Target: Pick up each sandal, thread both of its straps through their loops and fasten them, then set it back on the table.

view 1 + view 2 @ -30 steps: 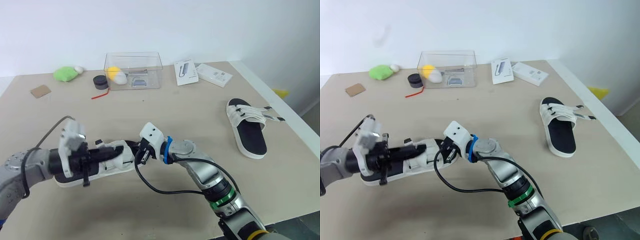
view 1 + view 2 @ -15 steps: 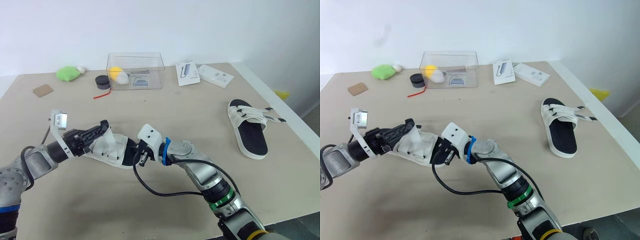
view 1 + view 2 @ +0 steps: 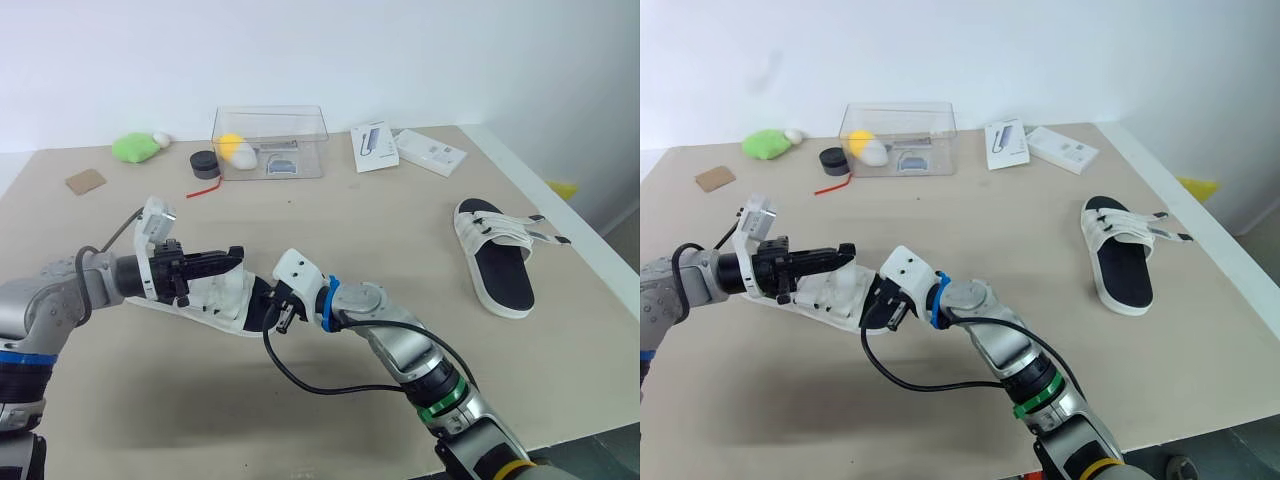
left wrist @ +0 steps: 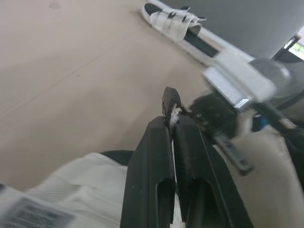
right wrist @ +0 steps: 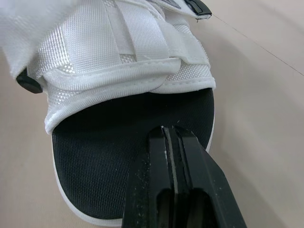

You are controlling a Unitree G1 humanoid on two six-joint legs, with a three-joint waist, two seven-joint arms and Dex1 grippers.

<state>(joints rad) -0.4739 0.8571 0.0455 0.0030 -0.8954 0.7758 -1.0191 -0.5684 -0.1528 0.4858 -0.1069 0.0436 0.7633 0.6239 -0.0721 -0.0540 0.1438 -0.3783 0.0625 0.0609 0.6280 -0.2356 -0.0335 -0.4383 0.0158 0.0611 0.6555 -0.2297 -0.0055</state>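
Observation:
A white sandal [image 3: 212,298] with a black footbed lies between my two arms, left of the table's middle. My left gripper [image 3: 230,255] reaches over its straps, shut on a black-tipped strap end [image 4: 171,100] that sticks out past the fingertips. My right gripper [image 3: 272,312] is shut on the sandal's toe end; the right wrist view looks along the footbed [image 5: 118,156] to the white mesh straps [image 5: 118,66]. A second white sandal [image 3: 495,255] lies flat near the table's right edge, with its strap ends sticking out sideways.
At the back stand a clear plastic box [image 3: 268,140], a green plush [image 3: 132,148], a black round item [image 3: 205,163], a cardboard piece [image 3: 84,182] and two white packages [image 3: 372,145] [image 3: 430,150]. The table's right edge [image 3: 570,235] runs close to the second sandal.
My left arm has swung from the sandal's left end to above its straps, its fingers now closed on a strap end. The sandal turned clearly, its left end swinging toward the back of the table. My right gripper stayed at the toe end.

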